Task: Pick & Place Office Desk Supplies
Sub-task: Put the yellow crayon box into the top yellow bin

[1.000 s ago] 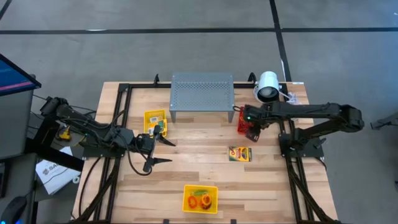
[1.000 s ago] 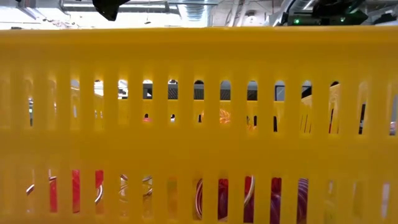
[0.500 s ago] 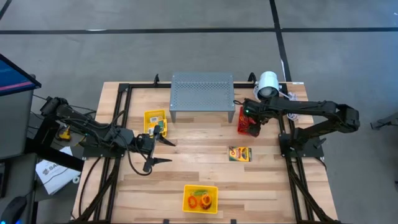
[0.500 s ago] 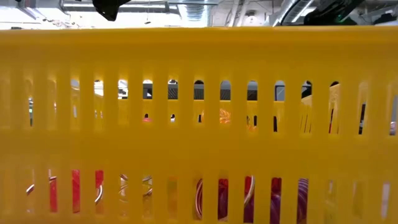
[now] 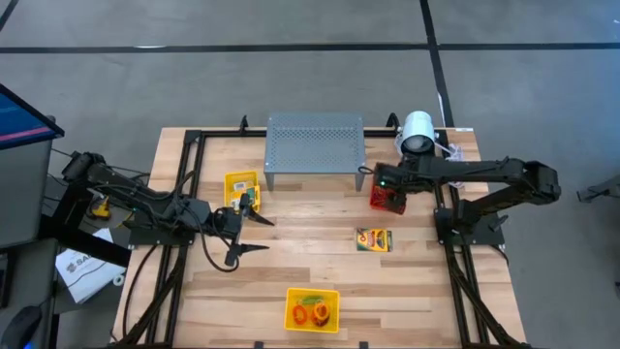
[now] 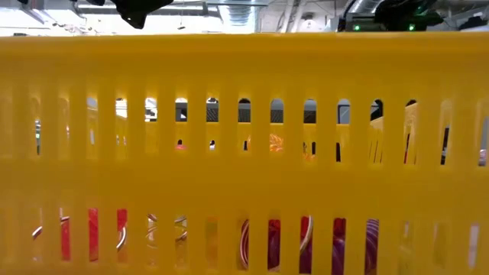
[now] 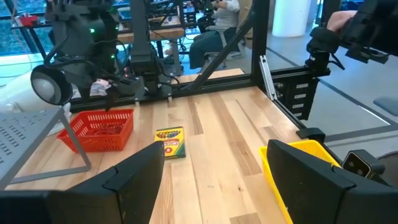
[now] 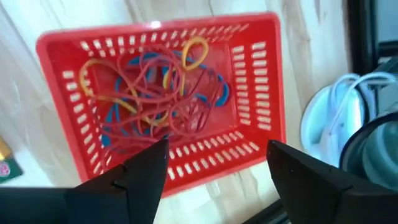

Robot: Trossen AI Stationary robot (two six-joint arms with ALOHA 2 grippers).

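Under my right gripper (image 8: 217, 147) a red basket (image 8: 268, 93) rests on the table with a tangle of rubber bands (image 8: 155, 93) in it. This gripper (image 5: 388, 192) hangs above the basket, open, pointing steeply down, with nothing between its fingers. A flat yellow-and-green crayon box (image 5: 373, 239) lies on the wood at mid-right. My left gripper (image 5: 254, 236) waits open at the table's left, pointing nearly level toward the crayon box (image 7: 170, 142).
A yellow basket (image 5: 232, 181) holding a crayon box sits left of the grey perforated stand (image 5: 315, 143). Another yellow basket (image 5: 294, 295) with thick coloured rings stands at the near edge and fills the low view (image 6: 244, 69). A white lamp (image 5: 418, 132) stands behind the red basket.
My right gripper has rolled and tipped a little at the wrist while staying over the red basket. The baskets and the crayon box have not moved.
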